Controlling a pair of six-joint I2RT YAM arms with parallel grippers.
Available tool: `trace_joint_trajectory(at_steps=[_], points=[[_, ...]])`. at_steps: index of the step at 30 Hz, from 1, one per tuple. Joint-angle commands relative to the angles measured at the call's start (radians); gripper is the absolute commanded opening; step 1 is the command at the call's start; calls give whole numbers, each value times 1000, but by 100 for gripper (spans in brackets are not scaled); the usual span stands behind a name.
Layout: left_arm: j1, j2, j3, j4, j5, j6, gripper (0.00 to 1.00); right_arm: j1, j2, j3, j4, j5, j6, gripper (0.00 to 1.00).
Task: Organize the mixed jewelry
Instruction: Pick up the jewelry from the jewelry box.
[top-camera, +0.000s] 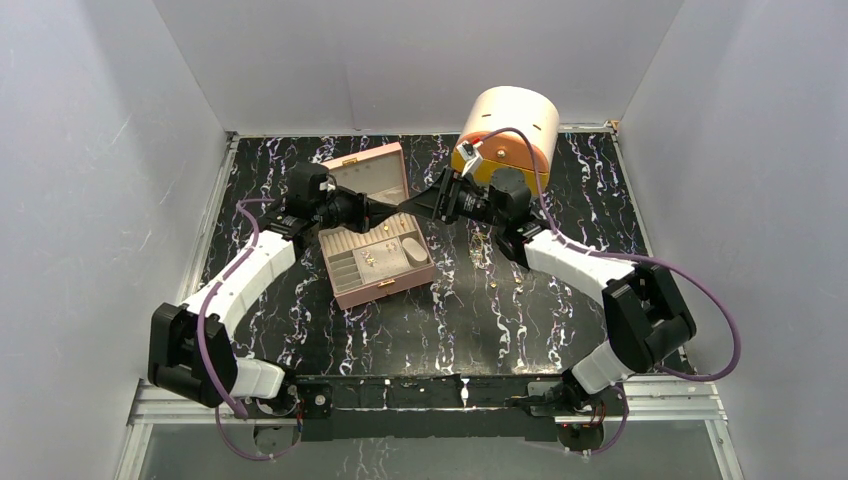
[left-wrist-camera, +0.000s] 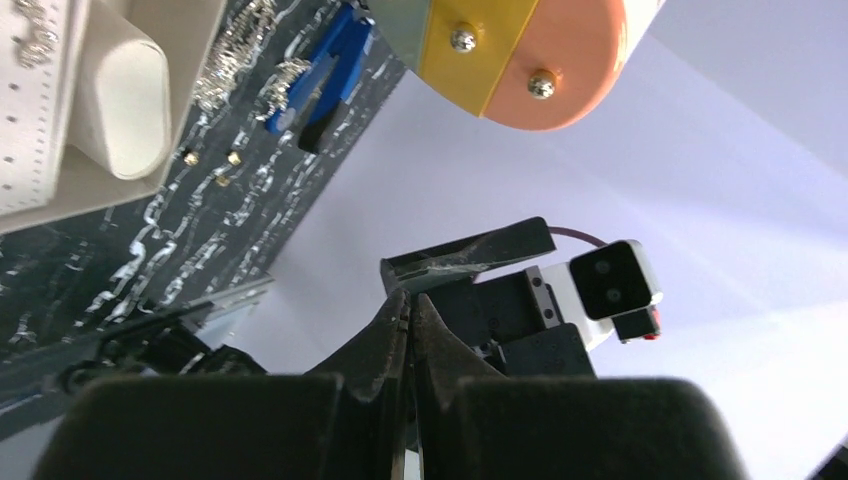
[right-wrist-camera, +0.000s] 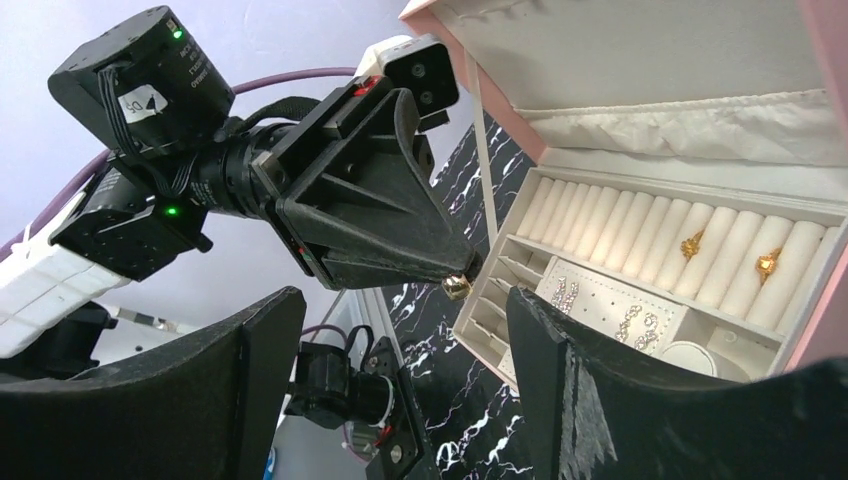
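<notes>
A tiny gold piece (right-wrist-camera: 457, 288) sits at the very tip of the left fingers (right-wrist-camera: 370, 210). They are pressed fully together and pinch it in the air just beside the open pink jewelry box (top-camera: 380, 290). The right fingers (right-wrist-camera: 610, 380) stand spread wide, one on each side of that tip. They touch neither the piece nor the left fingers, and they hold nothing. In the overhead view the two arms meet nose to nose above the back of the box, in front of its raised lid.

More of the jewelry already lies inside the box. Two gold rings (right-wrist-camera: 692, 243) are tucked among the white ring rolls (right-wrist-camera: 620, 225), and silver earrings (right-wrist-camera: 565, 293) rest on a white dotted card in the compartment in front of the rolls.

Other pieces lie loose on the black marbled tabletop (top-camera: 450, 320) to the right of the box. Three small gold beads (left-wrist-camera: 190, 157) lie close together, and a glinting silver tangle (left-wrist-camera: 240, 70) lies near a blue elongated object (left-wrist-camera: 320, 75). A round cream-and-orange container (top-camera: 510, 130) with metal studs stands at the far edge of the tabletop, behind the right arm.
</notes>
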Motion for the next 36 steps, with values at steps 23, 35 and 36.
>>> trace_joint_trajectory(at_steps=[23,35,36], points=[[16,-59,-52,143,90,-221,0,0,83,154,14,-97,-89,56],[19,-68,-59,144,88,-214,0,-1,74,141,33,-97,-73,44],[19,-70,-59,121,88,-212,0,-1,73,141,34,-94,-72,49]])
